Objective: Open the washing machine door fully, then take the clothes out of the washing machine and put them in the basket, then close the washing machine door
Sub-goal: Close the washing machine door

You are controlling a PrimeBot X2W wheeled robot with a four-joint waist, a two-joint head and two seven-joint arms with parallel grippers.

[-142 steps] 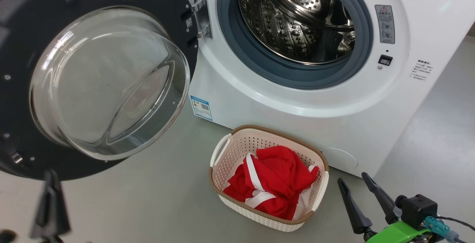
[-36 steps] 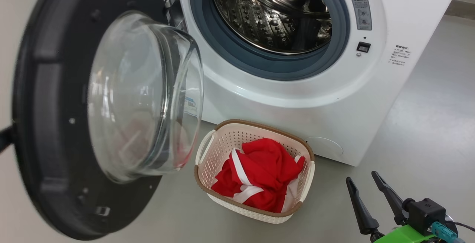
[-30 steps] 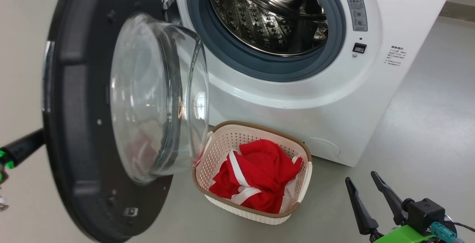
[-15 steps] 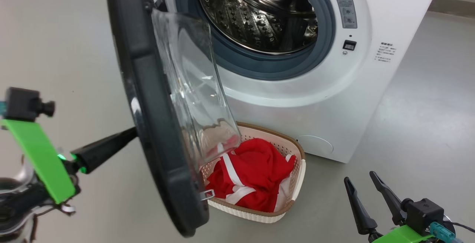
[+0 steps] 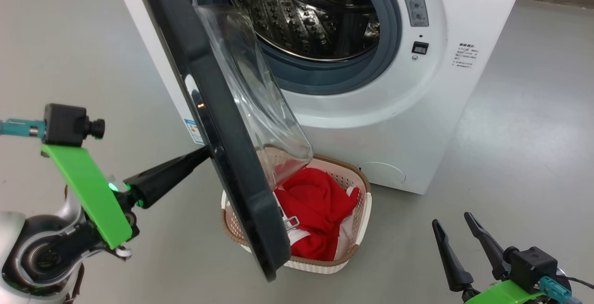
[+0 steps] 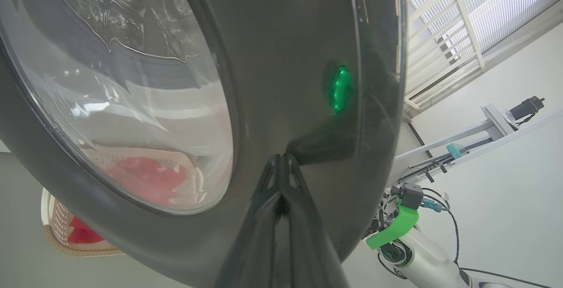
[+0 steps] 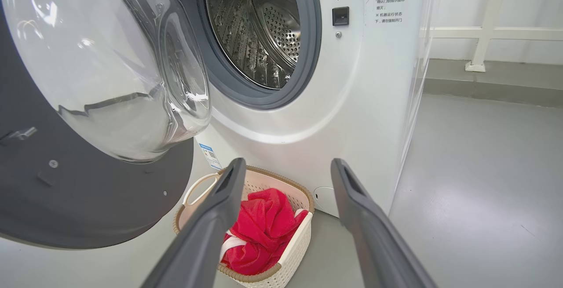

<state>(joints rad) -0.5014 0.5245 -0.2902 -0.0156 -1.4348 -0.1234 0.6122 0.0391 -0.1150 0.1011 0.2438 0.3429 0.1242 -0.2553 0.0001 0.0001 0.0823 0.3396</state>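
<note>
The left gripper (image 6: pixel 281 165), pinched shut on nothing, presses on the outside of the washing machine door (image 5: pixel 218 123), which is half shut. The clothes (image 5: pixel 315 202) sit in the basket (image 5: pixel 320 266) on the floor. The washing machine (image 5: pixel 417 123) looks empty, so I think only shutting is left. Its blue label (image 5: pixel 191 130) and red-triangle sticker (image 5: pixel 414 2) are too small to read. The right gripper (image 5: pixel 450 223) hangs wide open.

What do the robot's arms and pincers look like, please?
Both the left pincer and right pincer have two long, dark, tapering fingers. Each wrist carries a bright green bracket with a small black cube camera and a teal connector. The left wrist joint is silver-white, with a green light.
</note>
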